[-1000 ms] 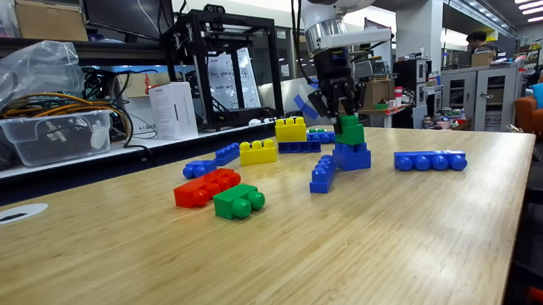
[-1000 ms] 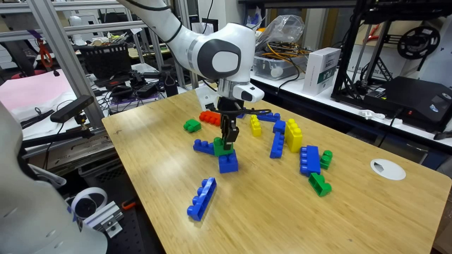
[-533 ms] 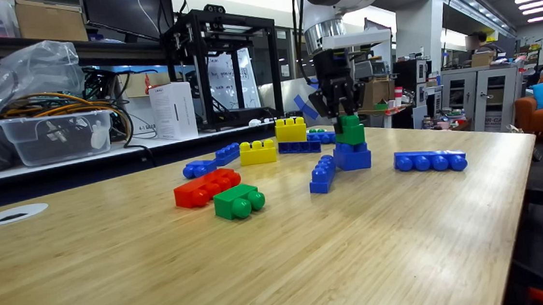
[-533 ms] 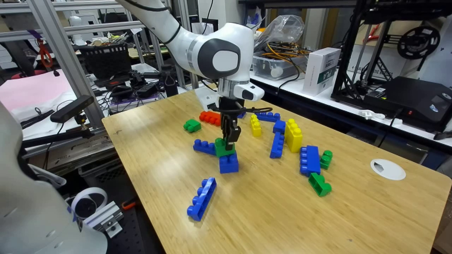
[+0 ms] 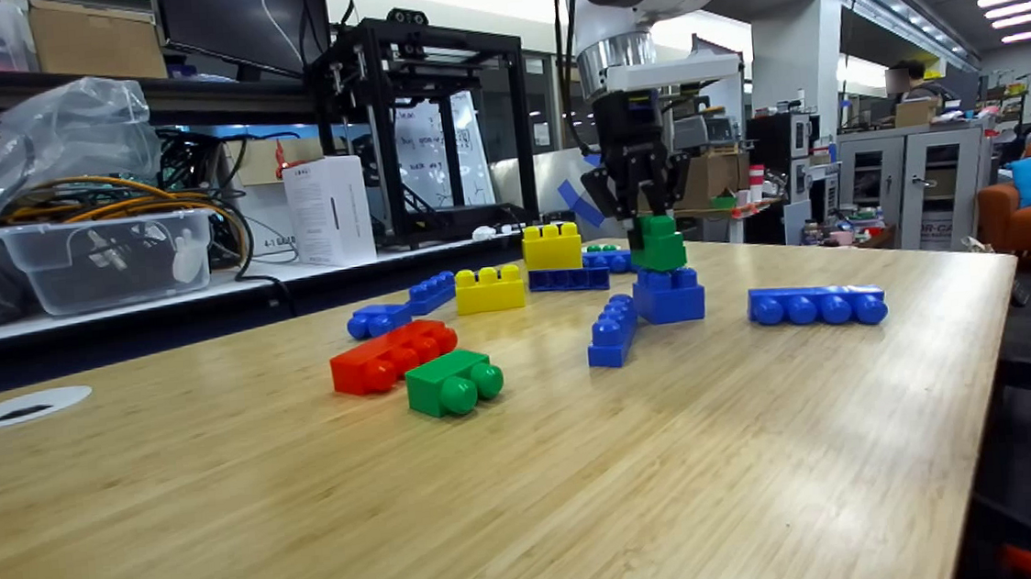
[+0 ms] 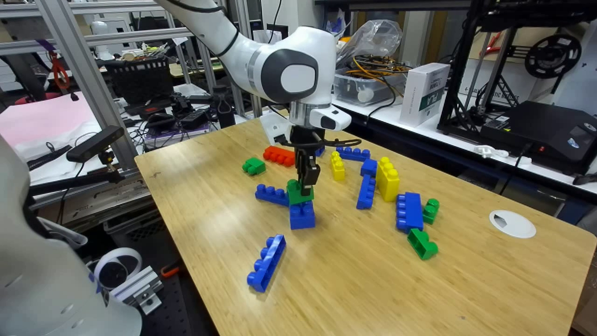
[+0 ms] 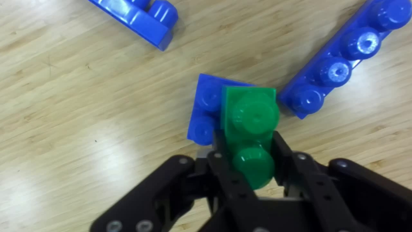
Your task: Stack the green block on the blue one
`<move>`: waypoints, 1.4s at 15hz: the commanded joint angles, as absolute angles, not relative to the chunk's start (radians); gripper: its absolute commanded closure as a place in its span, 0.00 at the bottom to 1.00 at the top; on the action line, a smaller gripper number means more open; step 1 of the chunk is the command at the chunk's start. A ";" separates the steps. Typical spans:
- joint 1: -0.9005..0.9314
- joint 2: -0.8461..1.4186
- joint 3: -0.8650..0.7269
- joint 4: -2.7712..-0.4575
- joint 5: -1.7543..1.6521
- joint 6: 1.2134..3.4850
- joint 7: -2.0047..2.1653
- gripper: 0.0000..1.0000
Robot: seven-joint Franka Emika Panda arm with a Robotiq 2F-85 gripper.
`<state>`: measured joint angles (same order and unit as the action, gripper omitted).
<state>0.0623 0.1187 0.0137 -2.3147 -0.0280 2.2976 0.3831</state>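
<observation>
My jaws grip the green two-stud brick (image 7: 252,137), which in the wrist view partly hides the blue studded brick (image 7: 205,110) beneath; whether they touch, I can't tell.

Glossy plastic green block (image 7: 251,137)

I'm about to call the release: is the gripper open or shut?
The gripper is shut on the green block: the wrist view shows its jaws against both sides.

In the wrist view, the block (image 7: 253,133) was green, the brick (image 7: 207,110) showing at its ten o'clock blue, the gripper (image 7: 248,138) black, the tabletop (image 7: 106,103) streaked tan.
</observation>
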 commanded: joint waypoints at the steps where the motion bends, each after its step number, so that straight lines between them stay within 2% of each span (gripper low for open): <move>1: 0.058 0.114 0.011 -2.322 0.000 2.311 0.408 0.90; 21: 0.062 0.170 -0.001 -2.322 0.027 2.353 0.475 0.90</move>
